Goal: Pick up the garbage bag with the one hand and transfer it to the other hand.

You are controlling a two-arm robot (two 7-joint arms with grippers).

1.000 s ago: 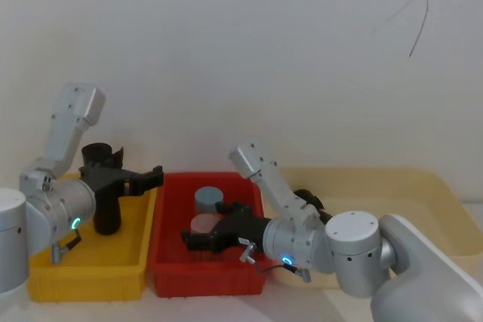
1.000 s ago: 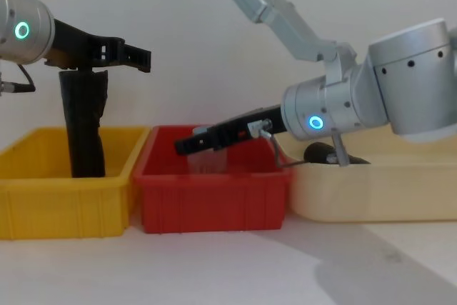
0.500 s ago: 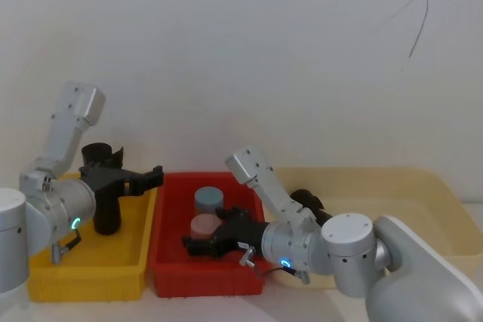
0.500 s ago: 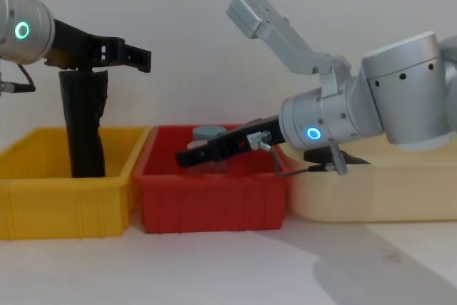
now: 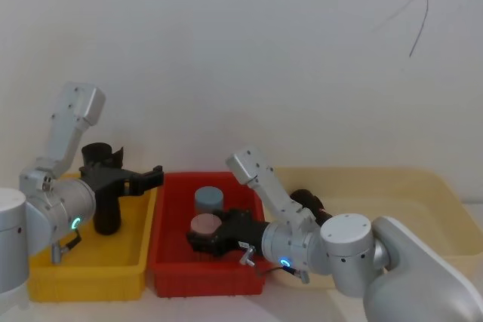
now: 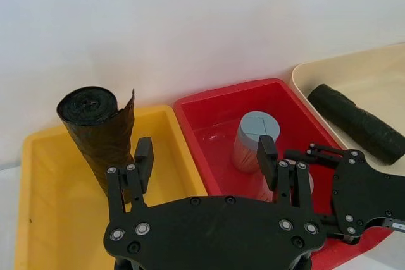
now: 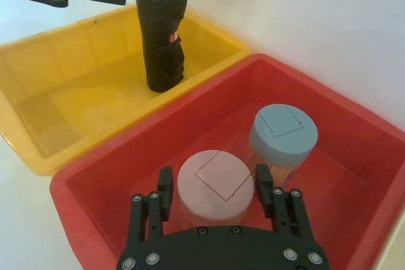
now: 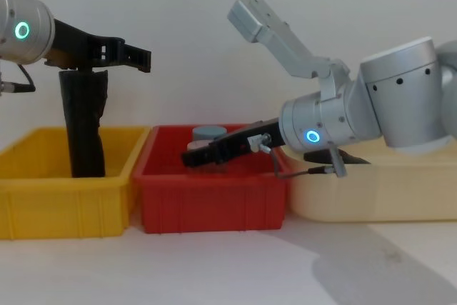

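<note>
Fingers apart for grasping, the left gripper flanks the rolled black garbage bag beside the red plastic bin. The right gripper waits inside, also spread.

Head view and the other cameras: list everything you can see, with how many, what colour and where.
Bins: three, yellow, red and cream, side by side, left to right.
Upright roll: one, black, standing in the yellow bin.
Lying roll: one, black, in the cream bin.
Canisters: two, blue-grey lid and pink lid, in the red bin.
Left pincer: one, black, open, raised beside the upright roll's top.
Right pincer: one, black, open, astride the pink-lidded canister.
</note>
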